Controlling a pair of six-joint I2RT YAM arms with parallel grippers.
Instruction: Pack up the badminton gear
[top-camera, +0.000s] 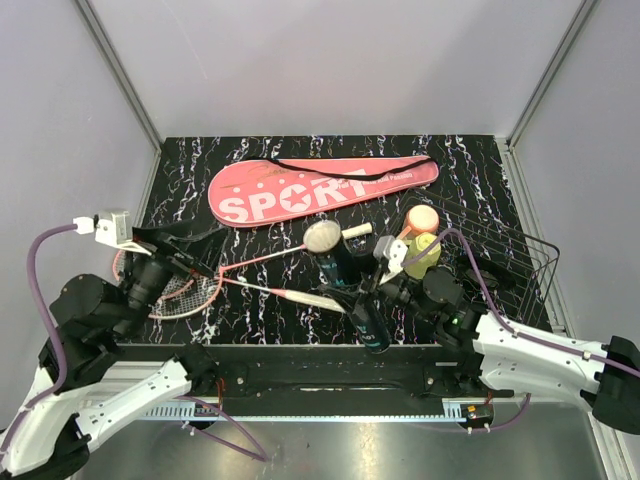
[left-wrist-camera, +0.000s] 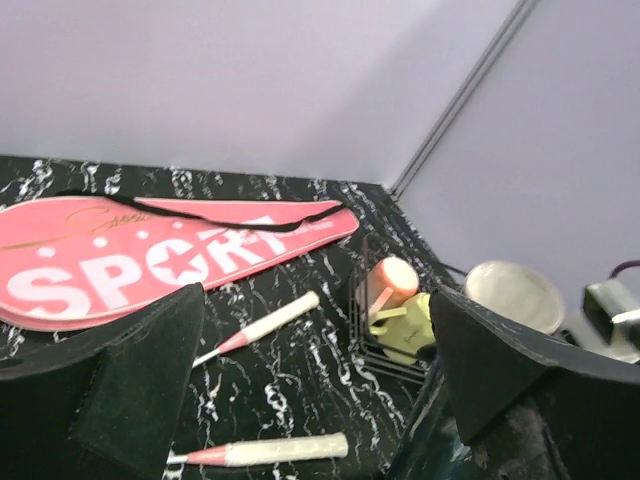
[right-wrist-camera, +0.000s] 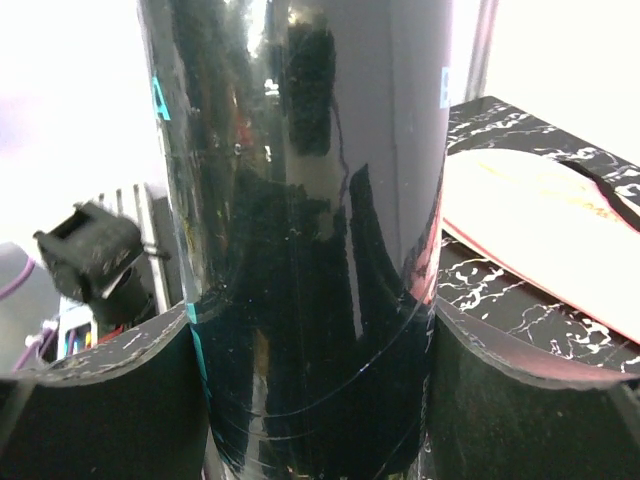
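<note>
Pale walls box in a black, white-veined counter (top-camera: 470, 165), and along its far side lies the pink "SPORT" racquet cover (top-camera: 320, 188), flat, with its black strap trailing along the upper edge. Packing looks barely begun, with nothing yet inside the cover. The right tool (top-camera: 368, 298) is clamped around the long black tube (top-camera: 352, 285), which fills the right wrist view between both pads; the tube's pale round end (top-camera: 322, 236) points toward the cover. The left tool (top-camera: 188, 264) stands wide open with nothing between its fingers (left-wrist-camera: 130, 380), hovering over the heads of the two racquets (top-camera: 190, 295), whose white handles (left-wrist-camera: 270, 322) reach toward the middle of the counter. I can pick out no shuttlecocks. The step in hand seems to be dealing with the tube, so the next move likely calls for stowing it or setting it aside, then taking a racquet by its thin shaft and sliding it into the cover. In the way: the tube and right arm cross above the racquet handles. A black wire basket (top-camera: 520, 262) with a yellow-green cup (top-camera: 424, 250) in it crowds the right side.
</note>
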